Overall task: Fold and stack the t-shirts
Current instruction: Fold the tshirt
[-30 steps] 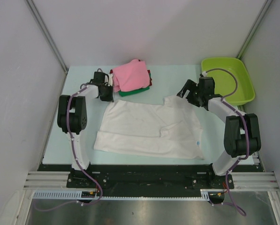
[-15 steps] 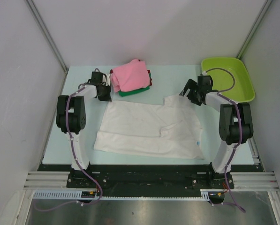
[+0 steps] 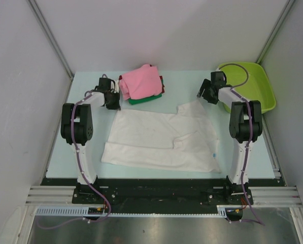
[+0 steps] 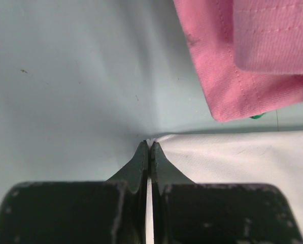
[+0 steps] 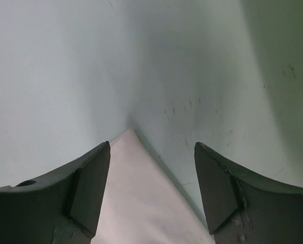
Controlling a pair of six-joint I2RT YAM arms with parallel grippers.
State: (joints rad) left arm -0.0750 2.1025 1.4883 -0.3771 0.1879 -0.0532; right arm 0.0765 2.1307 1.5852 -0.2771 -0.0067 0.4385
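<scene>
A white t-shirt lies spread on the table, partly folded. My left gripper is shut on its far left corner; in the left wrist view the jaws are pressed together with a sliver of white cloth between them. My right gripper is open at the shirt's far right corner, and that pointed white corner lies between its fingers, apart from both. A pile of folded t-shirts sits behind: pink on top, dark red and green edges showing beneath.
A lime-green plastic tub stands at the back right, right behind the right wrist. The folded pile is close beside the left gripper. Grey walls close in the pale table on three sides.
The left gripper has closed on the white shirt's corner. The right arm has swung back toward the tub, and its jaws have narrowed a little around the other corner.
</scene>
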